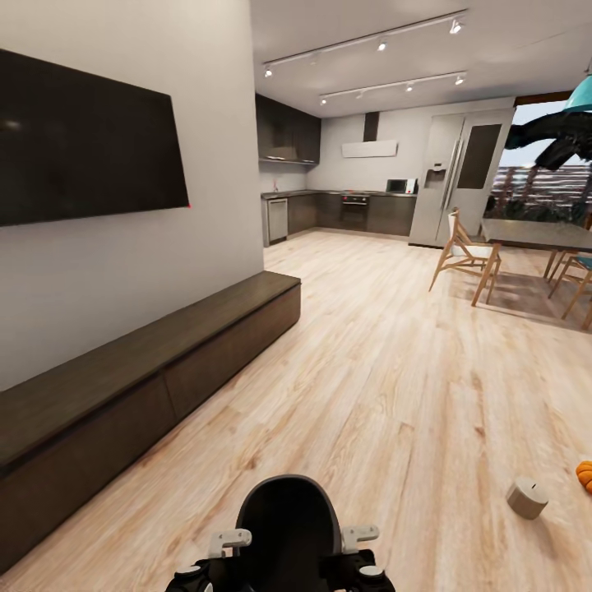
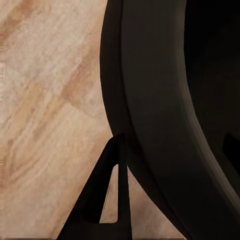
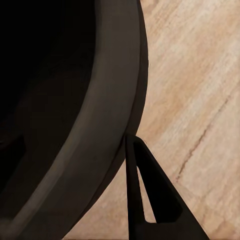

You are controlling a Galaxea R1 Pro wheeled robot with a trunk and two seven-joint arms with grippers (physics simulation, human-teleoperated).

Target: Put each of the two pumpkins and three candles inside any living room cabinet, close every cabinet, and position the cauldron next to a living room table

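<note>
Cabinet (image 1: 148, 374) along left wall, candle (image 1: 527, 497) and pumpkin (image 1: 585, 475) on floor right

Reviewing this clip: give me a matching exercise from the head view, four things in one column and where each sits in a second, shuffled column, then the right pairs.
Things:
1. long low dark-brown wooden cabinet
2. pale beige round candle
3. orange pumpkin
4. large black wall-mounted screen

Places:
A. cut off by the picture's right edge, on the floor
B. on the white wall, above the low unit
C. along the foot of the left wall, fronts shut
D. on the wood floor, just left of the orange thing

Pairs: 1-C, 2-D, 3-A, 4-B
</note>
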